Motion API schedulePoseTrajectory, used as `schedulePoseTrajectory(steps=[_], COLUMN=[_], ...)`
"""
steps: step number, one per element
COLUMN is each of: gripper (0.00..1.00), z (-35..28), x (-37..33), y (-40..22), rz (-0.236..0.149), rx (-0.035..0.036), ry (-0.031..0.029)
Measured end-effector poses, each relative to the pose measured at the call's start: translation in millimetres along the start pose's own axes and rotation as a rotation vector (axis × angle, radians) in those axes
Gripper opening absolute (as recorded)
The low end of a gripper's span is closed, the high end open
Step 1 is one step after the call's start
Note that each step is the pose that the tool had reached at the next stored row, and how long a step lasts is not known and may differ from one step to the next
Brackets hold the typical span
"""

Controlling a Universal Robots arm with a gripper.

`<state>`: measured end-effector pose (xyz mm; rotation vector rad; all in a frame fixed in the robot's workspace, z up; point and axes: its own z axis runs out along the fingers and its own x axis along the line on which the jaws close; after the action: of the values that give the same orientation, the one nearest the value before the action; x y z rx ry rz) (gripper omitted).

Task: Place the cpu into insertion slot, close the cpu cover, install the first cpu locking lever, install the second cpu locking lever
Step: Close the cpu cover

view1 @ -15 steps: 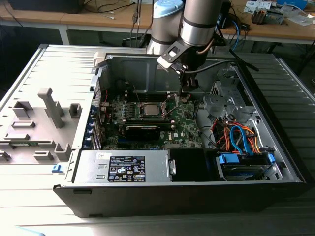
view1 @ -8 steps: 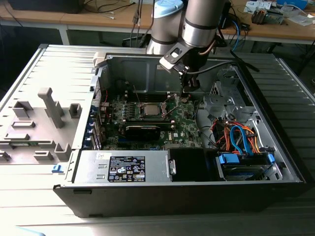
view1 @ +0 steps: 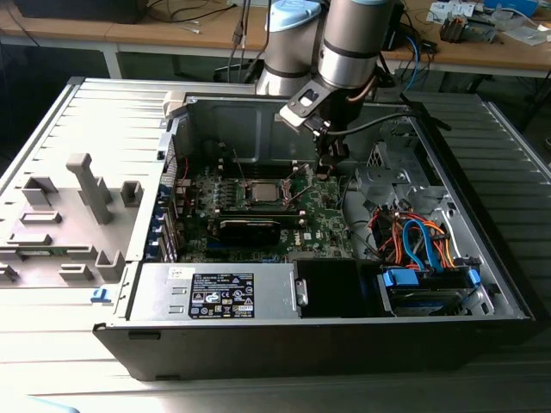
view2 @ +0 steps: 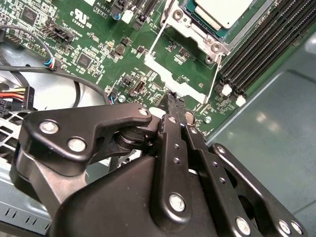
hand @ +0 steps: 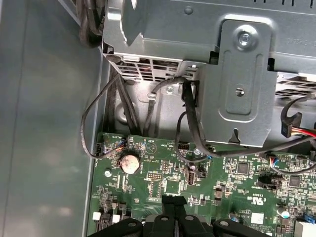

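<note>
A wooden desk (view1: 172, 39) runs along the back of the room in the exterior view, with an open computer case (view1: 129, 284) lying in front of it. Left of centre, low in the frame, sits the power supply (view1: 215, 292). Above it, mid-frame, the green circuit board (view1: 327, 219) carries the insertion slot (view1: 243, 191), and the cpu (view1: 263, 191) lies in it, silver top up. Just right of the slot the claw (view1: 331, 175) hangs close to the board, its fingers pressed together on nothing, apart from the cpu. Orange and blue cables (view1: 422, 241) bunch at the right.
</note>
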<state>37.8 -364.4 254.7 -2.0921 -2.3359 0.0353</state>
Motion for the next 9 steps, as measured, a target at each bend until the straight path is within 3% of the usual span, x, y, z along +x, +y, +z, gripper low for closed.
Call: schedulePoseTrajectory(steps=[5, 9], gripper=[0.11, 0.11], z=[1.1, 1.3], x=[0.3, 1.3], y=[-2.5, -11.5], rz=[0.000, 0.000], rx=[0.0000, -0.0001], ry=[0.0001, 0.0001])
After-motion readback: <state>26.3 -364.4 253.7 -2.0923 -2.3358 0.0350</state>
